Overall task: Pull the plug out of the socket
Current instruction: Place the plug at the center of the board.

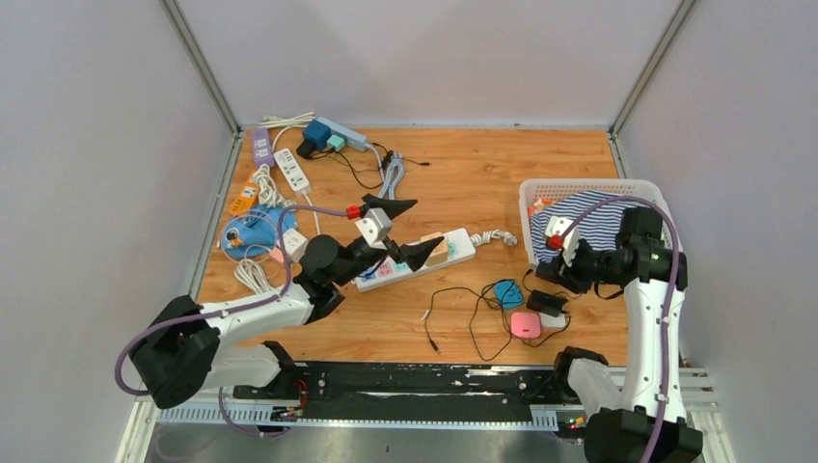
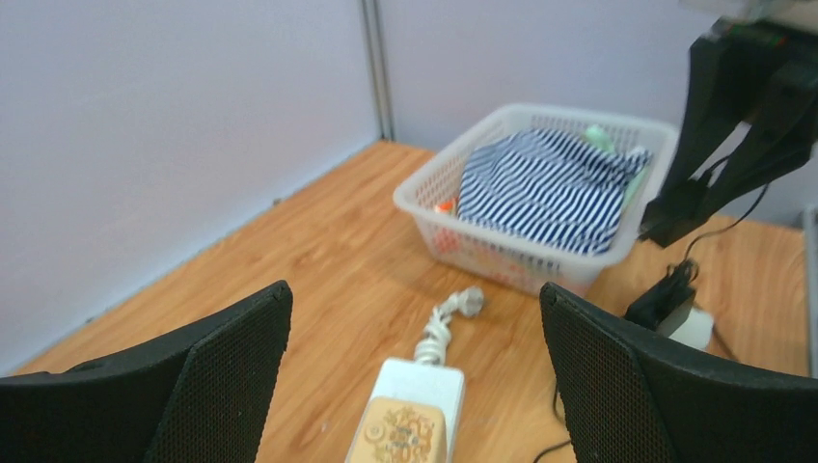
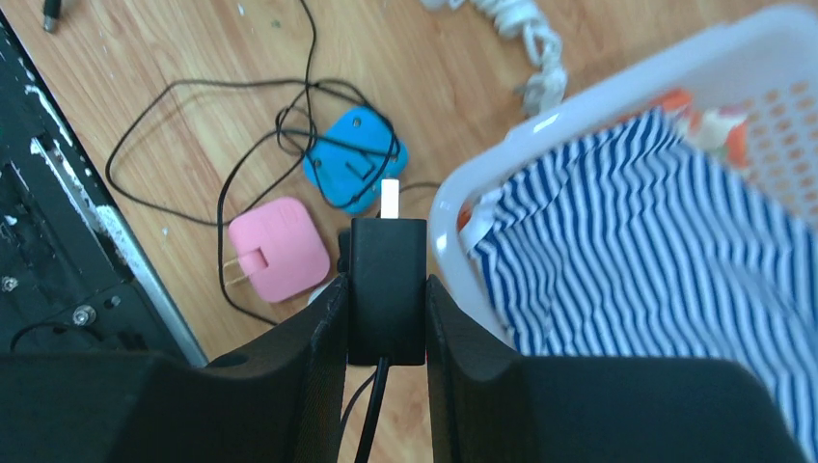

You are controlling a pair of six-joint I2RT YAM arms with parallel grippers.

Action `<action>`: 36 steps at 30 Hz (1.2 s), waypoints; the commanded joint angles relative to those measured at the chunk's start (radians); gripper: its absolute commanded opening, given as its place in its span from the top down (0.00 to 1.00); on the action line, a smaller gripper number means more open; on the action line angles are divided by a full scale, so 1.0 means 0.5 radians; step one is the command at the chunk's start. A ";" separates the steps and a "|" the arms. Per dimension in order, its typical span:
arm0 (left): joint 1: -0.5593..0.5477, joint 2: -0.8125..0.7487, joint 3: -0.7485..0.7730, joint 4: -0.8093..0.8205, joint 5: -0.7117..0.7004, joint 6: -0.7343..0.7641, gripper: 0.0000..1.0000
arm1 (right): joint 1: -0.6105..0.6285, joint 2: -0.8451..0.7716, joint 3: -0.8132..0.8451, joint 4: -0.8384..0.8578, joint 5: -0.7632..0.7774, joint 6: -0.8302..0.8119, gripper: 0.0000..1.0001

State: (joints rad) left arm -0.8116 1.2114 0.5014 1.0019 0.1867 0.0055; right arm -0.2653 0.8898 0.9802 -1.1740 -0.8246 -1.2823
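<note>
A white power strip lies on the wooden table with a tan plug seated at its right end. My left gripper hovers over that end, wide open and holding nothing. In the left wrist view the tan plug and the strip lie low between its fingers. My right gripper is shut on a black plug with a pale prong on top and a black cord hanging below. It holds that plug above the table, beside the basket.
A white basket with striped cloth stands at the right. Pink and blue adapters, a black adapter and loose black cables lie in front. More power strips and cords crowd the far left.
</note>
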 commanded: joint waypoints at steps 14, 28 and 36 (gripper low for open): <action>-0.374 0.281 -0.142 -0.255 -0.479 0.551 0.00 | -0.337 -0.126 -0.475 0.351 0.381 0.027 1.00; -0.374 0.181 -0.261 -0.168 -0.502 0.574 0.00 | -0.355 -0.018 -0.581 0.662 0.620 0.237 0.88; -0.373 0.275 -0.188 -0.237 -0.519 0.554 0.00 | -0.354 0.083 -0.577 0.680 0.623 0.267 0.87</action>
State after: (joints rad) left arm -0.9909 1.3243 0.3779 0.8814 -0.0574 0.2802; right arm -0.4286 0.9195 0.6960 -0.8455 -0.5274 -1.1698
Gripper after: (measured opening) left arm 0.997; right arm 0.327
